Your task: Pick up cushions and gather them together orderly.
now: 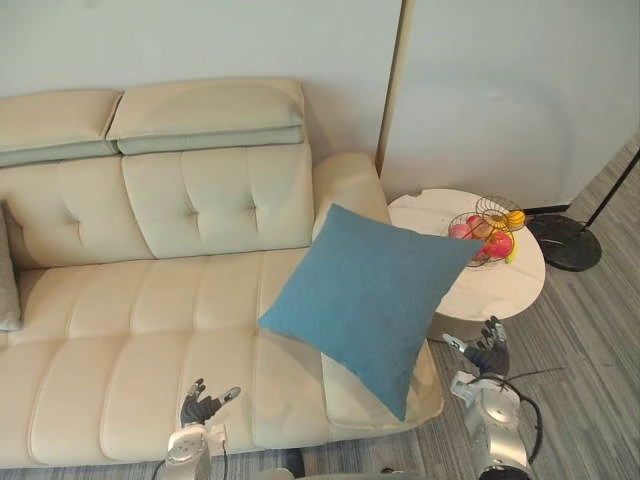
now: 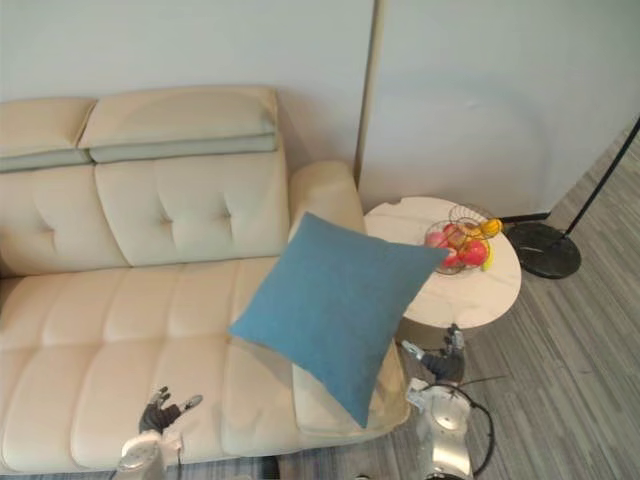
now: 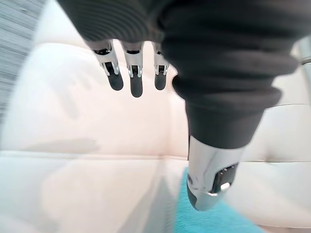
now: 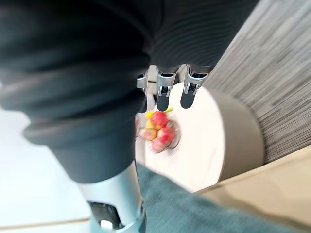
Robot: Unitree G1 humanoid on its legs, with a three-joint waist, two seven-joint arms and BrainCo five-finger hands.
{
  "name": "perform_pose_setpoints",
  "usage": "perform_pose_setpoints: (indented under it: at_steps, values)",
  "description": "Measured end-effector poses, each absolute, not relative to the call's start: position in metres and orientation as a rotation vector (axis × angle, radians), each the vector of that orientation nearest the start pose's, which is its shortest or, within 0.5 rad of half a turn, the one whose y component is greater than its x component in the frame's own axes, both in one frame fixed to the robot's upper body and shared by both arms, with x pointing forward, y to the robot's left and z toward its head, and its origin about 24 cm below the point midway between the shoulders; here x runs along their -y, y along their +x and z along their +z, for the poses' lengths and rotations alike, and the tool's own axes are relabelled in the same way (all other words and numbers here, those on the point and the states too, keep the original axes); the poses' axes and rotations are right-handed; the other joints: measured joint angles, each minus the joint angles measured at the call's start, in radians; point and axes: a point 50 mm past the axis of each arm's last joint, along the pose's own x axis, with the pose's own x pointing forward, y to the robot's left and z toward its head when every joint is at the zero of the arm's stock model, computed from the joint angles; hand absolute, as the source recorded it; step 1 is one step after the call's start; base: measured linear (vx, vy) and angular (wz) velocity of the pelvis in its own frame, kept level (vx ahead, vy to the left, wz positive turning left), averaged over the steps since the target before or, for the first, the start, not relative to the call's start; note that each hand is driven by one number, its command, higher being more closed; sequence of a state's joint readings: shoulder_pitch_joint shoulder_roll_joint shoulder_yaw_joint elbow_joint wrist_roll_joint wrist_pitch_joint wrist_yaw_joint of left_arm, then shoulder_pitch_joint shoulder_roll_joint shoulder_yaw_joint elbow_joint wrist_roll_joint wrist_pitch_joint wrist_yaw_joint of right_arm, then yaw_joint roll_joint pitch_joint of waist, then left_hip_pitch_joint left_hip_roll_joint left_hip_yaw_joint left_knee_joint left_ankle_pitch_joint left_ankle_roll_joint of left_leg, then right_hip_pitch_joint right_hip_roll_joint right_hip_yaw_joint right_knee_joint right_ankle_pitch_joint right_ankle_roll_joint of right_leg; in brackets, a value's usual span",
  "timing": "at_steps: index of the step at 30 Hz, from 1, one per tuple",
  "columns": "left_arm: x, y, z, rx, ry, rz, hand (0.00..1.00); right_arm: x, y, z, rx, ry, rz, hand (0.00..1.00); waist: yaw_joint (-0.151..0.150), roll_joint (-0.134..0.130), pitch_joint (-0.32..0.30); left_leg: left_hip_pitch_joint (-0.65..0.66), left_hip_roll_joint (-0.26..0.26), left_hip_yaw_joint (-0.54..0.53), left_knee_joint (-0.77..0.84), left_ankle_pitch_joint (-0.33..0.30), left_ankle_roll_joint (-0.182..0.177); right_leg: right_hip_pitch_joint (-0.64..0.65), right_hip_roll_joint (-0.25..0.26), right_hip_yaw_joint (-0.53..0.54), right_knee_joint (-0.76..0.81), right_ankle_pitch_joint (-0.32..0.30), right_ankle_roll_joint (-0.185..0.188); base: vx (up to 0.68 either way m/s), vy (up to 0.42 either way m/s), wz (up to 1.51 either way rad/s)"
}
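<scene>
A blue square cushion [image 1: 372,295] lies tilted on the right end of the cream sofa [image 1: 140,340], one corner over the armrest and one over the seat's front edge. A sliver of a grey cushion [image 1: 7,285] shows at the sofa's far left. My left hand [image 1: 203,405] hovers open over the seat's front edge, left of the blue cushion and apart from it. My right hand [image 1: 487,352] is open beside the round table, right of the cushion's lower corner. Nothing is held in either hand. The blue cushion's edge [image 3: 204,221] shows past my left thumb.
A round white side table [image 1: 500,285] stands right of the armrest with a wire basket of fruit [image 1: 485,235] on it. A floor lamp's black base [image 1: 563,243] sits to the right of it on the grey wood floor. A wall stands behind the sofa.
</scene>
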State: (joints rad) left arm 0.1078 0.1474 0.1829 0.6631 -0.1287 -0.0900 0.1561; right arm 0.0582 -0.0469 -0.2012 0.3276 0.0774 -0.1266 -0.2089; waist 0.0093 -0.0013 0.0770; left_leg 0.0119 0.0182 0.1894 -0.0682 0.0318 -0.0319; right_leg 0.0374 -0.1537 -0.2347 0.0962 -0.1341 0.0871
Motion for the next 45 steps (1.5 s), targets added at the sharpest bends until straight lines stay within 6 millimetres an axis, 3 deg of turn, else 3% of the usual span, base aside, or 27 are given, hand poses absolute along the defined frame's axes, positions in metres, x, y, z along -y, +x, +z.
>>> perform_pose_setpoints:
  at_steps: [8,13,19,21,26,28,30,31,35,45]
  values:
    - [-0.253,0.173,-0.083,-0.539,0.003,0.511,0.00,0.200,0.220,-0.035,-0.261,0.024,-0.333,0.00,0.001,0.004,0.002,-0.005,-0.003,-0.004,-0.030,0.009,0.003,-0.015,0.002,0.003,-0.023,0.021,0.004,-0.04,0.020,0.00]
    - [-0.252,0.181,-0.075,-0.495,0.004,0.507,0.00,0.195,0.214,-0.052,-0.345,0.029,-0.323,0.00,0.004,0.006,0.007,-0.016,-0.012,-0.011,-0.034,0.016,0.007,-0.019,-0.002,-0.007,-0.037,0.028,0.007,0.02,0.023,0.05]
    - [-0.234,0.226,-0.042,-0.329,-0.002,0.443,0.00,0.189,0.217,-0.051,-0.352,0.042,-0.348,0.00,0.013,0.000,0.055,-0.107,-0.005,-0.033,0.008,0.030,0.010,-0.082,-0.004,-0.019,0.001,0.029,0.005,0.02,-0.005,0.15]
    - [-0.224,0.246,-0.020,-0.229,-0.008,0.401,0.00,0.179,0.223,-0.046,-0.331,0.057,-0.340,0.00,0.016,-0.005,0.091,-0.163,0.010,-0.022,0.074,0.006,0.006,-0.133,-0.004,0.001,0.051,0.028,0.004,-0.07,0.005,-0.10]
    - [-0.205,0.286,0.023,-0.057,-0.021,0.333,0.00,0.160,0.249,-0.016,-0.203,0.075,-0.259,0.00,0.031,-0.003,0.140,-0.331,0.052,0.010,0.269,-0.070,0.005,-0.277,-0.001,0.031,0.154,0.007,-0.015,-0.11,0.008,-0.21]
    - [-0.192,0.308,0.052,0.044,-0.029,0.278,0.00,0.154,0.263,0.001,-0.140,0.106,-0.238,0.00,0.031,-0.003,0.171,-0.409,0.071,0.011,0.339,-0.099,-0.001,-0.348,-0.001,0.029,0.216,-0.012,-0.023,-0.16,0.003,-0.04]
    - [-0.188,0.316,0.063,0.079,-0.029,0.257,0.00,0.152,0.267,0.008,-0.109,0.114,-0.232,0.00,0.031,-0.003,0.179,-0.439,0.079,0.011,0.357,-0.103,-0.002,-0.376,0.000,0.028,0.236,-0.016,-0.025,-0.14,-0.015,0.00]
    - [-0.183,0.330,0.085,0.145,-0.025,0.225,0.00,0.149,0.273,0.022,-0.056,0.131,-0.217,0.00,0.031,-0.005,0.201,-0.477,0.093,0.014,0.386,-0.106,0.002,-0.413,0.004,0.026,0.263,-0.018,-0.028,-0.07,-0.020,0.00]
    - [-0.179,0.352,0.117,0.216,0.022,0.191,0.00,0.141,0.283,0.041,0.012,0.161,-0.190,0.00,0.034,-0.008,0.209,-0.560,0.116,0.014,0.441,-0.102,0.002,-0.497,0.012,0.027,0.315,-0.024,-0.038,-0.06,-0.030,-0.05]
    - [-0.164,0.384,0.161,0.275,0.073,0.138,0.00,0.132,0.299,0.078,0.151,0.231,-0.156,0.00,0.032,-0.029,0.252,-0.702,0.158,0.009,0.513,-0.099,-0.002,-0.637,0.036,0.026,0.374,-0.020,-0.057,-0.04,-0.036,-0.07]
